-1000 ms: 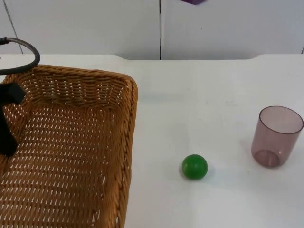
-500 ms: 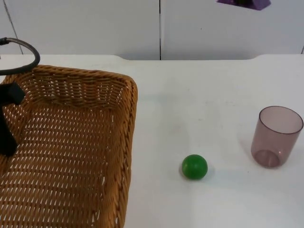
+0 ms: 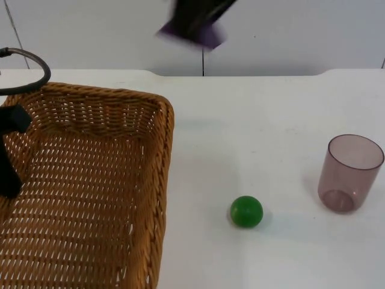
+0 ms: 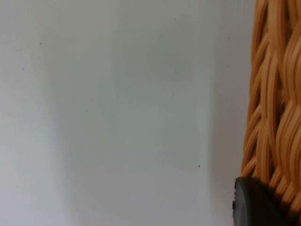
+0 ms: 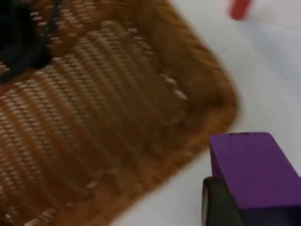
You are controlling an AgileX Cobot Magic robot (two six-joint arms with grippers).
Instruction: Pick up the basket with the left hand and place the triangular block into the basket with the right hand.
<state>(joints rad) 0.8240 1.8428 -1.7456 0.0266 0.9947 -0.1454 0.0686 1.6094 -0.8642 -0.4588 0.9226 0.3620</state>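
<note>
Purple block [image 5: 254, 172] above woven basket [image 3: 90, 180]

below and to the left of the right gripper [image 3: 191, 21] with its purple block [image 3: 198, 33], the basket [image 3: 153, 180] lies open, its weave floor bare except where the left gripper [image 3: 11, 150] grips the far-left rim. out to that gripper's right, a green ball [image 3: 246, 211] and a tinted cup [image 3: 350, 173] stand well apart on white table [image 3: 252, 120].

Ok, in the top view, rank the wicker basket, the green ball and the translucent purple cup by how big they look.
1. Woven wicker basket, largest by far, though it runs past the picture's edge.
2. Translucent purple cup.
3. Green ball, smallest.
</note>
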